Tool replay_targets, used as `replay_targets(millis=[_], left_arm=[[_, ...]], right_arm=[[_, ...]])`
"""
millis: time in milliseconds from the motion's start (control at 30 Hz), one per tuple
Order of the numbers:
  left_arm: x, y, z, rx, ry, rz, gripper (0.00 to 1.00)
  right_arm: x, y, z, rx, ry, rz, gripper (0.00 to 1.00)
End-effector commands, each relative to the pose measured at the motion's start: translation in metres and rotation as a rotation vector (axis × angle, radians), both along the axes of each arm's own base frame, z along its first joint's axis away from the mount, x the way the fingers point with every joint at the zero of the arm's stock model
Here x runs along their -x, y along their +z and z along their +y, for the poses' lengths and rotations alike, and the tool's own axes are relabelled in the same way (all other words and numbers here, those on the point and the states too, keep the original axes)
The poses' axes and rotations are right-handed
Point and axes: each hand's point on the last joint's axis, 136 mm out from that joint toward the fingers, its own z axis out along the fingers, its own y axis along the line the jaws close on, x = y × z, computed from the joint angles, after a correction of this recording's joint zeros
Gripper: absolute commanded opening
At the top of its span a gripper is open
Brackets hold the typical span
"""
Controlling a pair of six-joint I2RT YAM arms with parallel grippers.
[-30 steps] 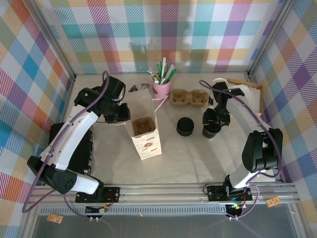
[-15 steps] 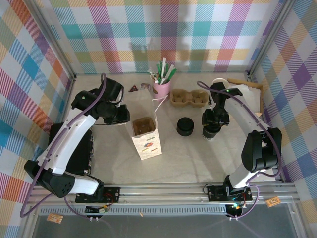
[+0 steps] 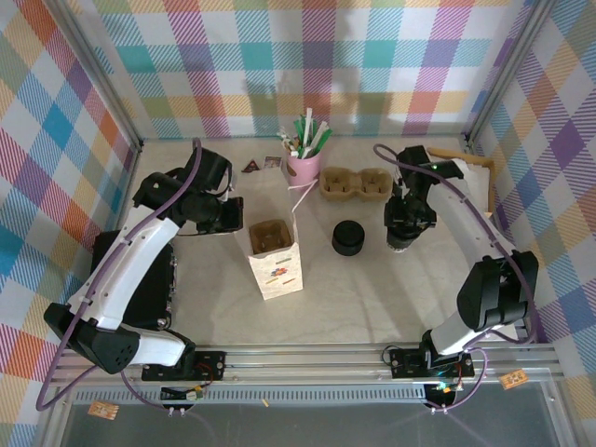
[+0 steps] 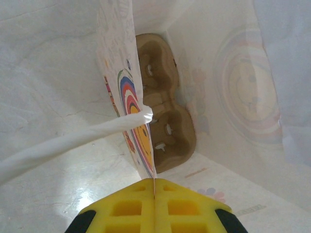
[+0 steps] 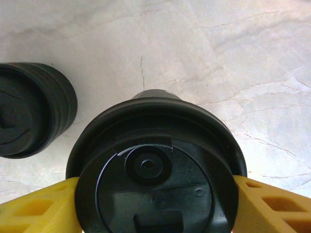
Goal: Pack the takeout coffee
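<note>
Here, from above, we see the paper bag (image 3: 276,261) standing open near the middle of the table (image 3: 372,289), with a brown cup carrier (image 3: 270,237) seated down inside it. The left gripper (image 4: 154,206) sits at the bag's 10 o'clock. In its wrist view the two yellow pads are pressed together, clamped on the top edge of the bag's near wall. The white twisted handle (image 4: 73,141) runs off that wall towards 8 o'clock.

The takeout coffee (image 5: 150,170) is well apart from the bag, at its 2 o'clock, and just beside the black lid stack (image 3: 348,238), at the stack's 3 o'clock. The right gripper (image 3: 403,231) is closed around it. In the right wrist view we look straight down on the round black lid, with a yellow finger (image 5: 34,208) hugging its rim at 9 o'clock and the other at 3 o'clock. We cannot tell whether the cup's base touches the table.

An empty carrier (image 3: 356,183) lies at the lid stack's 12 o'clock, and a pink cup (image 3: 304,166) of straws stands at the bag's 12 o'clock.
</note>
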Motion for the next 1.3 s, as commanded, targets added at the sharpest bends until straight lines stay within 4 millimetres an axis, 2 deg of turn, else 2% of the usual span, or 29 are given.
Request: replay_targets(millis=[0,167,367,867,1100,1267], left_arm=[[0.0,0.013,-0.009,0.029,-0.065,-0.046,0.0],[-0.004,0.026,-0.015,0.07,-0.088,-0.1,0.0],[-0.006,0.031,-0.032,0.16,-0.152,-0.154,0.0],[0.006,0.022,-0.049,0.232,-0.198,-0.135,0.0],[0.012,0.017,-0.053,0.241,-0.229,-0.094,0.0],[0.002,0.013,-0.061,0.283,-0.176,-0.071,0.0]], right_arm=[[0.007,0.02,0.001,-0.015,-0.044,-0.008,0.0],[0.017,0.032,0.001,-0.032,-0.099,0.001,0.0],[0.031,0.045,0.004,-0.067,-0.188,-0.007,0.0],[0.038,0.071,0.03,-0.093,-0.166,-0.01,0.0],[0.047,0.116,0.046,-0.182,-0.204,-0.038,0.0],[0.047,0.147,0.058,-0.195,-0.156,-0.07,0.0]])
